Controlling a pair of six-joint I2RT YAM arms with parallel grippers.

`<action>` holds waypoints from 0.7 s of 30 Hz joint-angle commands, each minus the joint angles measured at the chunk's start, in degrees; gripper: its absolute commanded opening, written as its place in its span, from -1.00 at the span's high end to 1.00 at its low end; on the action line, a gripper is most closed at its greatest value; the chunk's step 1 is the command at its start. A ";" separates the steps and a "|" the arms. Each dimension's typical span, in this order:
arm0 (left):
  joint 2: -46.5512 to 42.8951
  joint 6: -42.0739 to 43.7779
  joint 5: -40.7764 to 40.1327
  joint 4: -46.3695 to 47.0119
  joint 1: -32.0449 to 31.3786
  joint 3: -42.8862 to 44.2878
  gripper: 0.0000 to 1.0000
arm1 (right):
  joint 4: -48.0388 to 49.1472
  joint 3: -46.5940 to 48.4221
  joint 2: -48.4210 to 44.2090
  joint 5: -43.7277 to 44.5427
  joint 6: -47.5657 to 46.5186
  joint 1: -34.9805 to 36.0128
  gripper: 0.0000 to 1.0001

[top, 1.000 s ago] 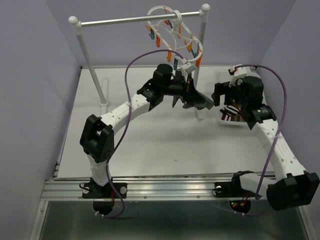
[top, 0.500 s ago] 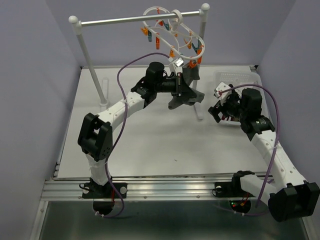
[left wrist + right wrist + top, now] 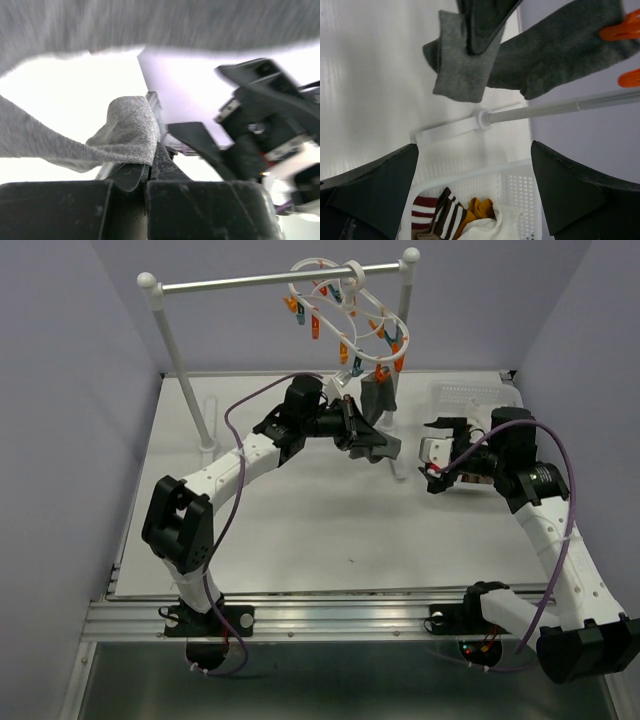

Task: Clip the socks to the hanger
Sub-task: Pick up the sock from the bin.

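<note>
Top view: the left gripper [image 3: 368, 438], clamped on a dark grey fabric sock [image 3: 385, 450], had drawn left under the white oval plastic hanger [image 3: 350, 310] at upper centre. The right gripper [image 3: 432, 455], jaws apart, had swung from the white perforated basket [image 3: 470, 392] toward it, likely to help with the clipping.

Left wrist: the sock sat pinched at centre.

Right wrist: the metal rail post [image 3: 545, 111] and the basket rim crowded the middle and bottom; room lay open at left.

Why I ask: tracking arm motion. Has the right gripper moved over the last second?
Yes. The right gripper has drawn back toward the table's near edge; the far rim of the white basket, partly covered earlier, now shows in full.
</note>
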 commanded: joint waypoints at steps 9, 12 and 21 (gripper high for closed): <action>-6.23 -16.30 -2.28 2.44 -5.62 -3.38 1.00 | -22.07 0.72 -0.34 -13.40 -34.92 -0.03 -0.96; -5.09 -17.79 -2.54 2.79 -6.68 -3.64 1.00 | -19.97 -0.51 -0.87 -17.01 -34.83 -0.03 -0.66; -4.21 -20.26 -2.90 6.58 -8.79 -4.70 1.00 | -14.69 -3.15 -2.97 -16.58 -30.27 -0.03 -0.25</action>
